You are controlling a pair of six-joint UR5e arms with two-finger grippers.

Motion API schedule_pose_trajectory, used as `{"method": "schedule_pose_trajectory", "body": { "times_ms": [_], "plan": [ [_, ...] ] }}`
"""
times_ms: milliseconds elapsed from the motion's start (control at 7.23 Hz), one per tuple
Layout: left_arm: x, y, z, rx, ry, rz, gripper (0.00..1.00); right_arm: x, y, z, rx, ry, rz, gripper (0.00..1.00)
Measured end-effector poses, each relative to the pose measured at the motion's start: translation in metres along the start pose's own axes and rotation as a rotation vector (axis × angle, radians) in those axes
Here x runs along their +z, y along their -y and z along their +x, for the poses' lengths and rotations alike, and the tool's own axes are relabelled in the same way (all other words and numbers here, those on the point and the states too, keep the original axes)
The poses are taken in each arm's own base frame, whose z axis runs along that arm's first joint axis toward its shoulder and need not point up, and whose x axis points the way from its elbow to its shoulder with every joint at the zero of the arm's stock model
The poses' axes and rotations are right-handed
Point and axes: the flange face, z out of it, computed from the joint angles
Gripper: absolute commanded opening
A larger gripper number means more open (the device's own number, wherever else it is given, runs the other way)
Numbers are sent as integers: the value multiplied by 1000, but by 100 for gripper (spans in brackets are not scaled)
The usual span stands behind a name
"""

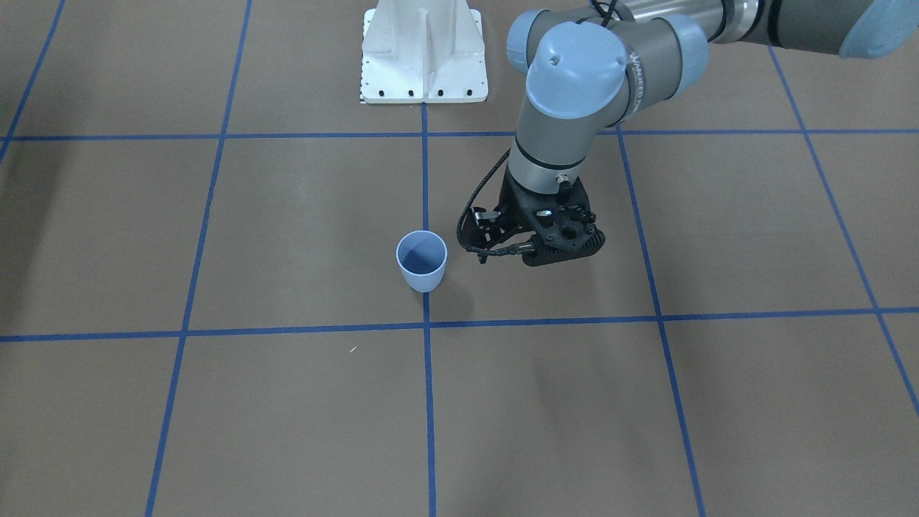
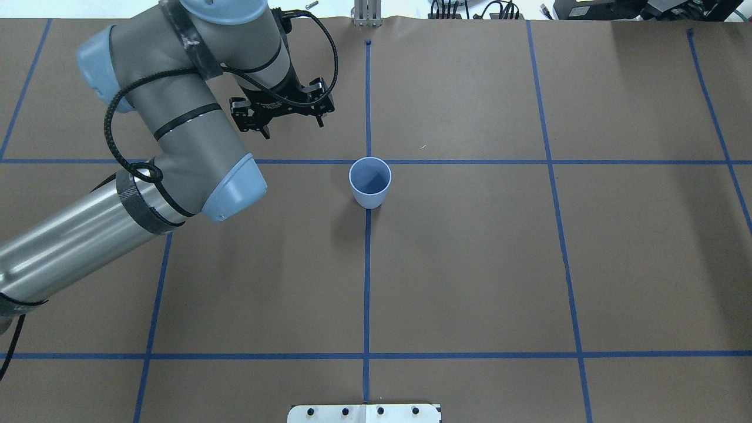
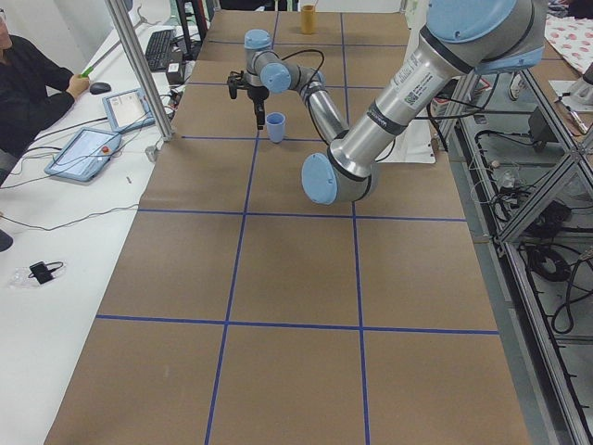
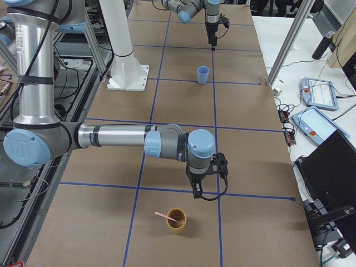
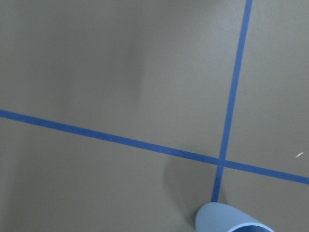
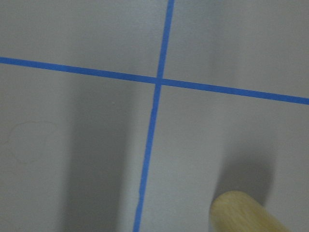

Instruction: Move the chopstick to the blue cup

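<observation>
The blue cup (image 1: 422,262) stands upright and empty at the table's middle, on a blue tape line; it also shows in the overhead view (image 2: 370,183) and at the left wrist view's bottom edge (image 5: 231,220). My left gripper (image 2: 282,111) points down beside the cup, apart from it, empty; its fingers are open. The pink chopstick (image 4: 163,215) leans in a tan cup (image 4: 177,219) at the table's right end. My right gripper (image 4: 198,194) hangs just beyond that cup; I cannot tell if it is open.
The white robot base (image 1: 423,57) stands at the table's robot side. An operator (image 3: 28,83), tablets (image 3: 88,153) and a metal post (image 3: 139,74) are along the far side. The tan cup's lower side shows in the right wrist view (image 6: 246,212).
</observation>
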Motion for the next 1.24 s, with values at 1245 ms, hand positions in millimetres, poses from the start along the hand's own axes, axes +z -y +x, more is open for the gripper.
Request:
{"method": "schedule_pose_trajectory", "body": {
  "times_ms": [1245],
  "plan": [
    [-18, 0, -47, -13, 8, 18, 99, 46, -112, 73, 214, 67, -62, 70]
  ]
}}
